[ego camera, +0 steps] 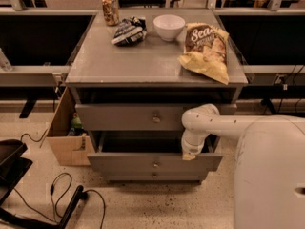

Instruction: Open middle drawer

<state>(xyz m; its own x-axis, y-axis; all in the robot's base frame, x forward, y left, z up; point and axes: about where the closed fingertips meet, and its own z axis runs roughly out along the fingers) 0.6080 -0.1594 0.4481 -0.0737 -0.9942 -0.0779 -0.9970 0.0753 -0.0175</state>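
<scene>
The middle drawer (pixel 128 162) is a grey drawer with a small round knob (pixel 155 164). It stands pulled out from the cabinet, with a dark gap above its front panel. My gripper (pixel 189 152) hangs from the white arm (pixel 214 123) and points down at the right part of the drawer, at the top edge of its front. The taller top drawer (pixel 124 117) is shut above it. The narrow bottom drawer (pixel 154 176) is shut below it.
On the cabinet top (pixel 138 61) lie a chip bag (pixel 207 51), a white bowl (pixel 168 26), a dark snack bag (pixel 128 31) and a can (pixel 110 8). A cardboard box (pixel 66 137) stands left of the cabinet. Cables (pixel 62 194) lie on the floor at the left.
</scene>
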